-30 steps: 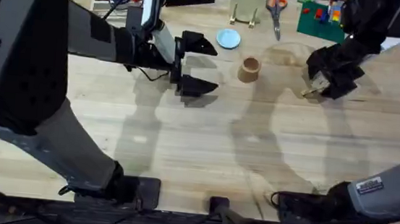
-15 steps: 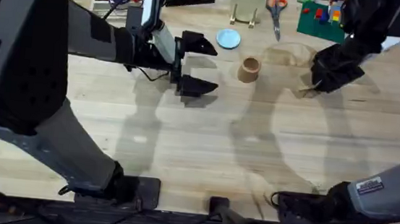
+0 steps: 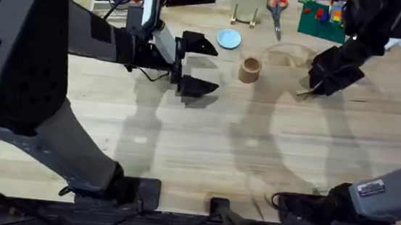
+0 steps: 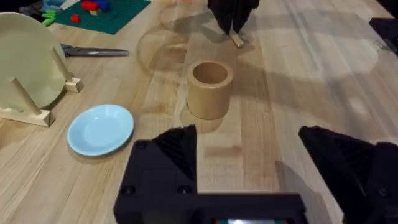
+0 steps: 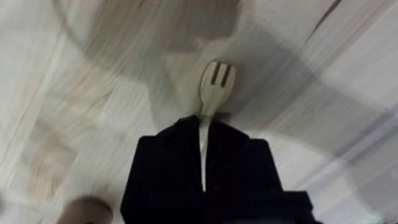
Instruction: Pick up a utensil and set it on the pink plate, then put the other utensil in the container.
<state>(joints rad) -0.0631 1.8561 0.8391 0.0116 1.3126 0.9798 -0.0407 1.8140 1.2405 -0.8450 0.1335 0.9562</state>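
I take the tan container (image 3: 249, 69) as my reference point. It stands upright on the wooden table (image 3: 205, 142), and the left wrist view looks straight into its mouth (image 4: 210, 73): I see only bare inner wall, nothing resting inside it.

Right gripper (image 3: 312, 89): positioned well to the right of the container, low over the table. Its fingers are closed narrow on the handle of the wooden fork (image 5: 214, 84). In the right wrist view the handle runs up between the two black fingers and the tined head stands clear beyond the tips. Overhead, a pale end of the fork (image 3: 303, 92) protrudes from the gripper on the side nearest the container. Whether that end touches the table I cannot tell.

Left gripper (image 3: 194, 64): hovering to the left of the container, apart from it, pointing towards it. Its fingers (image 4: 168, 149) are spread wide and hold nothing.

Light-blue dish (image 3: 229, 38): lying flat just beyond the container and slightly left, with nothing on it.

Farther back from the container, a pale plate (image 3: 248, 0) stands on edge in a wooden rack, with scissors (image 3: 276, 10) beside it.
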